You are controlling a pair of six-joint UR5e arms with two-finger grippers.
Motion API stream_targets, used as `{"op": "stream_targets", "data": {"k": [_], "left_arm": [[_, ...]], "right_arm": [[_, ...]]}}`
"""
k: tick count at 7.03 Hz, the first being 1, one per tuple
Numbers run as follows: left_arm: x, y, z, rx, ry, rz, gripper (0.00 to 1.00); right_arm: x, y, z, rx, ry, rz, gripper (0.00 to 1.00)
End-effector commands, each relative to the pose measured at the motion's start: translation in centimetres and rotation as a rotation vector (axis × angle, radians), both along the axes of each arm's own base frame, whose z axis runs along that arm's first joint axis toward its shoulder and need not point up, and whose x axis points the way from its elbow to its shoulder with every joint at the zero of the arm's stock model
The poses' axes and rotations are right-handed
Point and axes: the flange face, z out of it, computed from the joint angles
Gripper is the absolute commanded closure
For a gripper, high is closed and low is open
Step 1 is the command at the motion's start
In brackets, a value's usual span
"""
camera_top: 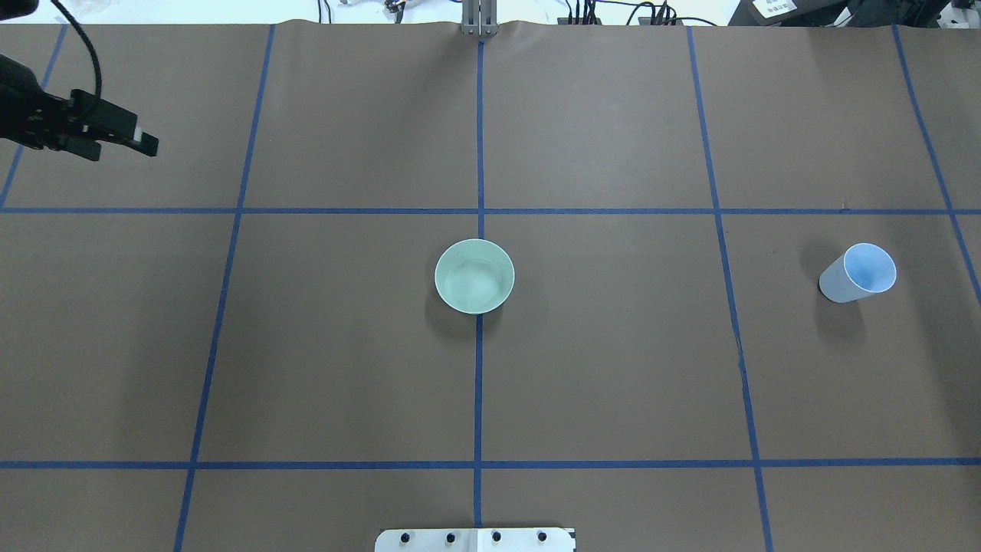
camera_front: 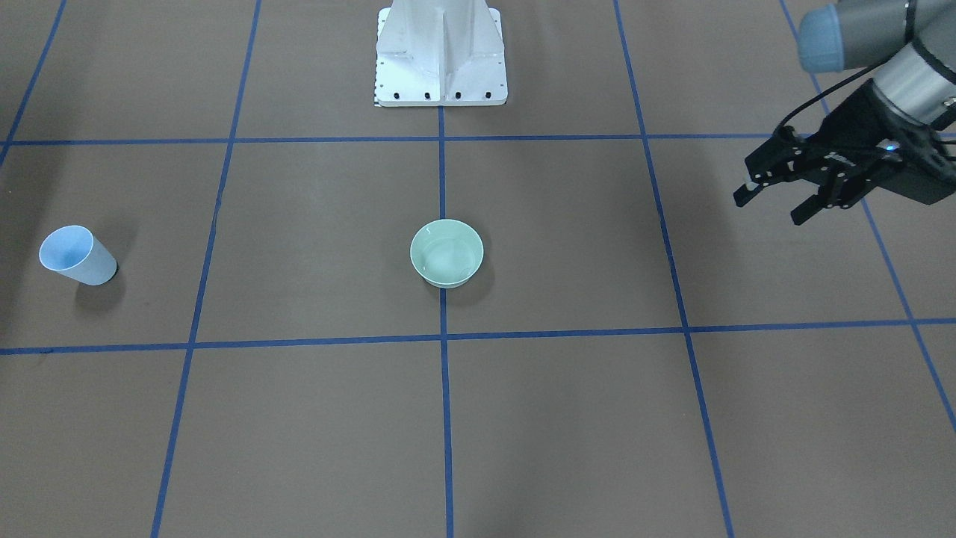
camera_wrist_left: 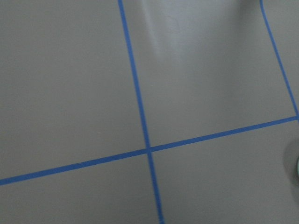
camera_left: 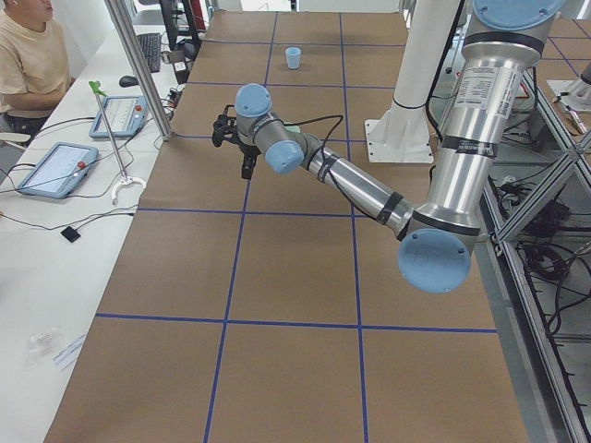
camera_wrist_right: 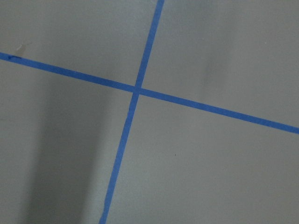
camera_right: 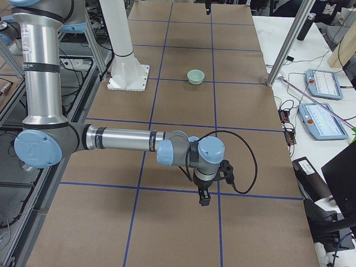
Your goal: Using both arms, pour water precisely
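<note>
Overhead exterior view: green bowl (camera_top: 474, 276) at table centre empty, blue cup (camera_top: 858, 274) well apart, untouched; left gripper (camera_top: 115, 138) open, empty, far off; right gripper (camera_right: 204, 194) open, empty; pouring apparently done or pending; next, likely a bowl grasp.

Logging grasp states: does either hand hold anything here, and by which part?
Left hand is open, holding nothing. Right hand is also open, holding nothing.

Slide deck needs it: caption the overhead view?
Green bowl at centre, blue cup upright at right, left gripper at far left.
</note>
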Motion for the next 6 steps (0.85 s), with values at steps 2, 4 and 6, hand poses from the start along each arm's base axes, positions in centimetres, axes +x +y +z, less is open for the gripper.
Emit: {"op": "stream_targets", "data": {"k": [2, 4, 6], "left_arm": [[19.1, 4.1, -7.2, -0.096, 0.01, -0.07, 0.0], [28.9, 3.8, -9.4, -0.135, -0.027, -0.122, 0.0], [36.1, 3.6, -8.4, -0.155, -0.106, -0.131, 0.0]], "right_arm": [[-0.1, -0.1, -0.1, 0.008, -0.001, 0.0, 0.0], [-0.1, -0.1, -0.1, 0.006, -0.001, 0.0, 0.0], [-0.1, -0.1, -0.1, 0.006, -0.001, 0.0, 0.0]]}}
